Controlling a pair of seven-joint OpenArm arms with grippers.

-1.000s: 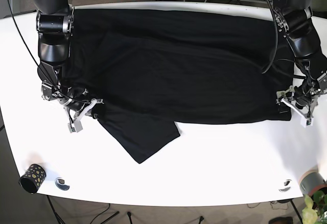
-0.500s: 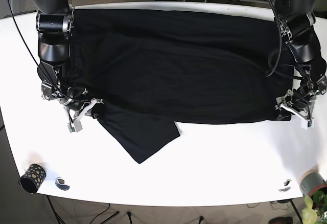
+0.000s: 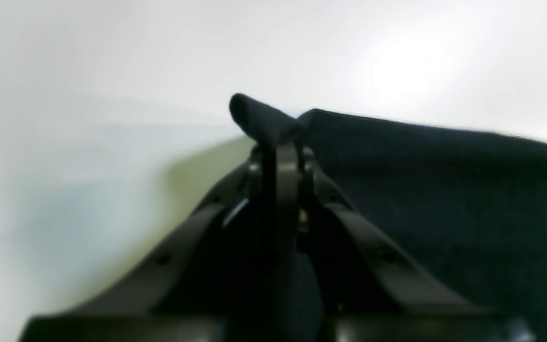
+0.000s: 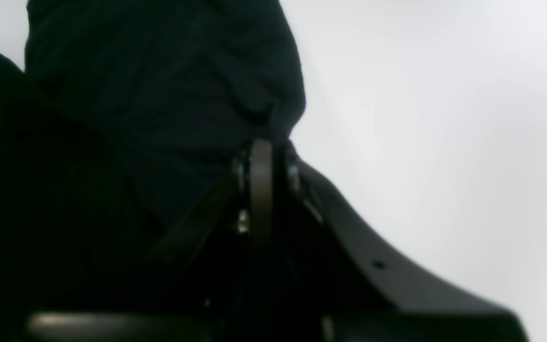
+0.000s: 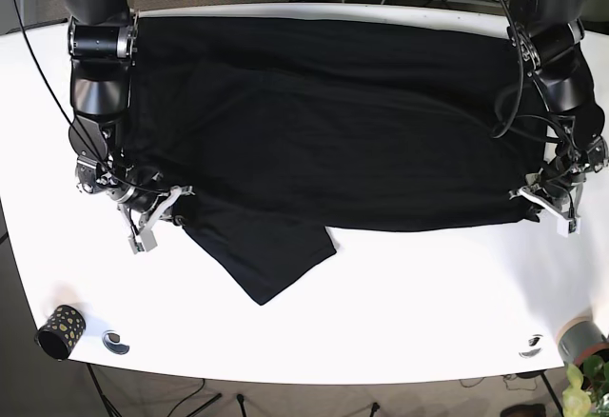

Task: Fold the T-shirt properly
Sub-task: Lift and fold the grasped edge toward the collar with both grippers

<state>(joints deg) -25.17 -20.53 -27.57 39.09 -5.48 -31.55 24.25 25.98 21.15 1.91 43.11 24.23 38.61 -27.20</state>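
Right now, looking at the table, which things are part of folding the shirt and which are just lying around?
Part of the job:
black T-shirt, spread across the white table
left gripper, jaws shut on the shirt's corner
right gripper, jaws shut on the shirt's edge

Just lying about:
black spotted cup
small round marker
another round marker
grey pot with a plant

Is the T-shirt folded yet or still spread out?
Mostly spread: the T-shirt covers the table, one sleeve sticking out.

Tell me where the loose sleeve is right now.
In the base view the sleeve juts out below the T-shirt's front edge, left of centre, just right of the right gripper.
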